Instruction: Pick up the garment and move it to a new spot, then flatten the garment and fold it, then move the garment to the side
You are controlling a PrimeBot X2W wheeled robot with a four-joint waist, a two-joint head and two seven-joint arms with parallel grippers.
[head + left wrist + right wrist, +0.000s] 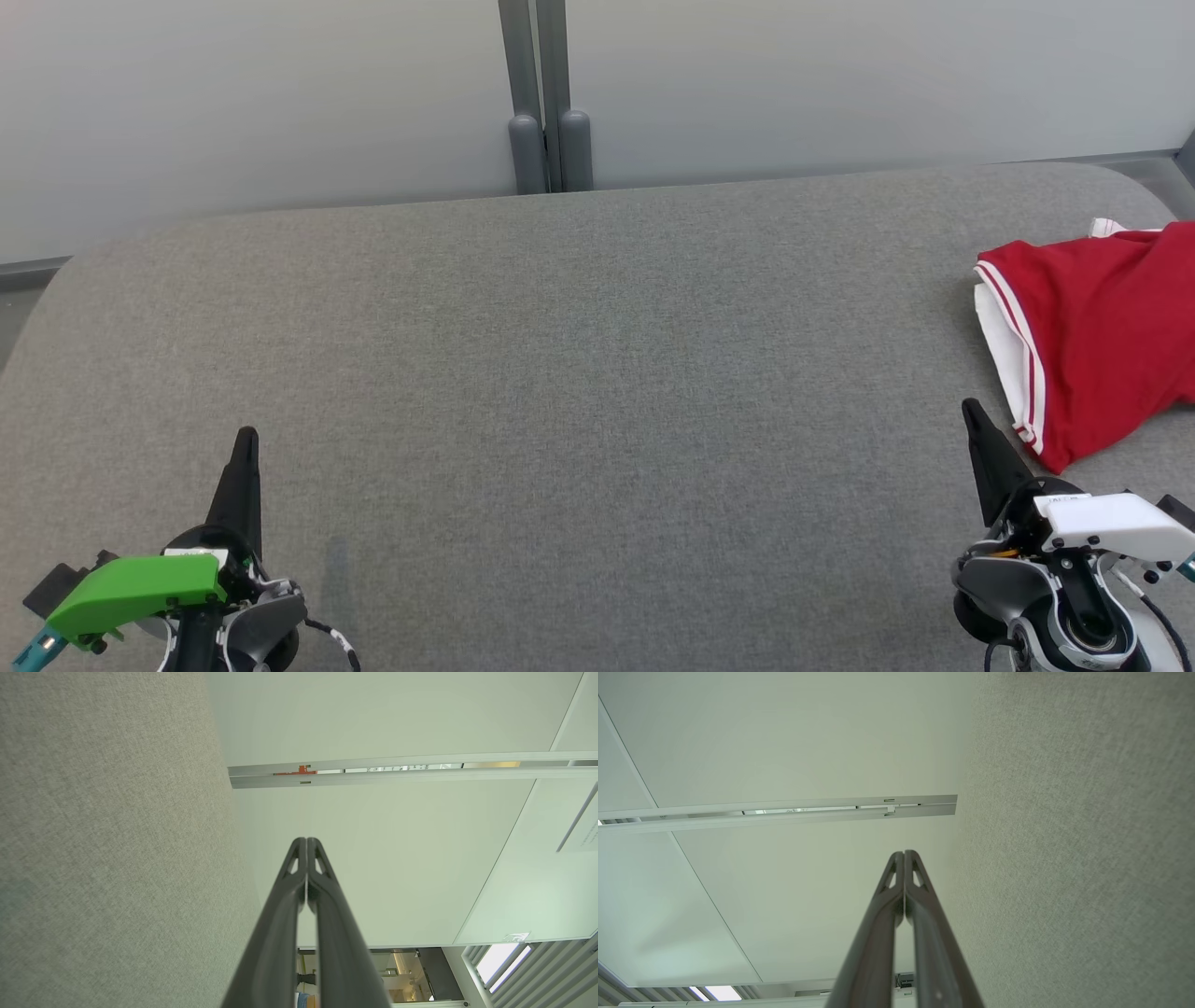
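Note:
A red garment (1097, 336) with white trim lies crumpled at the right edge of the grey fabric surface (579, 373), partly cut off by the head view's border. My right gripper (971, 408) stands shut just left of the garment's near corner, a little apart from it, holding nothing. My left gripper (247, 435) is shut at the lower left, far from the garment. In the left wrist view the left gripper (306, 840) has its tips pressed together; the right wrist view shows the right gripper (904, 853) the same way.
A pale wall runs behind the surface, with a grey double post (546, 121) at its middle. The surface has rounded far corners. Wall panels and a metal rail (411, 772) appear in the wrist views.

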